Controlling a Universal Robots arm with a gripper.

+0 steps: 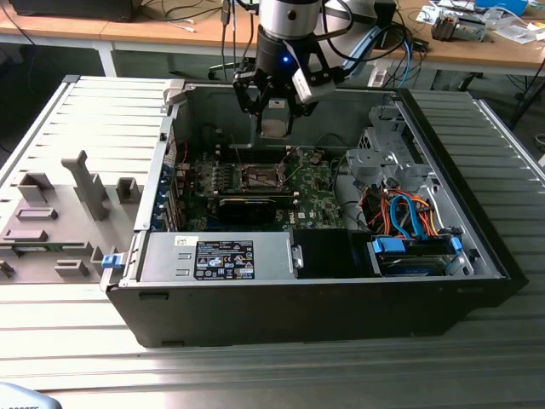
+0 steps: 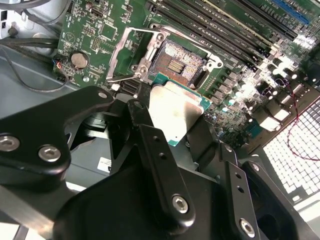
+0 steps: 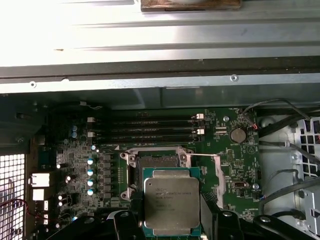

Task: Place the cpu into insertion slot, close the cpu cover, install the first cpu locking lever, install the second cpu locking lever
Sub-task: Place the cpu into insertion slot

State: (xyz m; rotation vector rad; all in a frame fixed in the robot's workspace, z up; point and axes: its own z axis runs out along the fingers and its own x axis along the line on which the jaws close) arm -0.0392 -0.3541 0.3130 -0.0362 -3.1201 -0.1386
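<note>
Above the board [image 3: 235, 165], holds cpu [image 3: 171, 202] clear of slot [image 3: 157, 162], with gripper [image 1: 274, 115] fingers [image 2: 150, 145] clamped on its edges (cover [image 2: 146, 60] swung open, slot dark and empty). Leaves, by this evidence, all four steps undone: seating, closing, two lockings.

Silver-grey cpu [image 3: 171, 202], teal-edged

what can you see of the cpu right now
The cpu is a small flat square chip with a pale silver-grey metal face, faint print on that face and a thin green edge around it. The gripper clamps it by two opposite sides and holds it in the air, clear of the open slot on the green board. Nothing else touches it.
</note>
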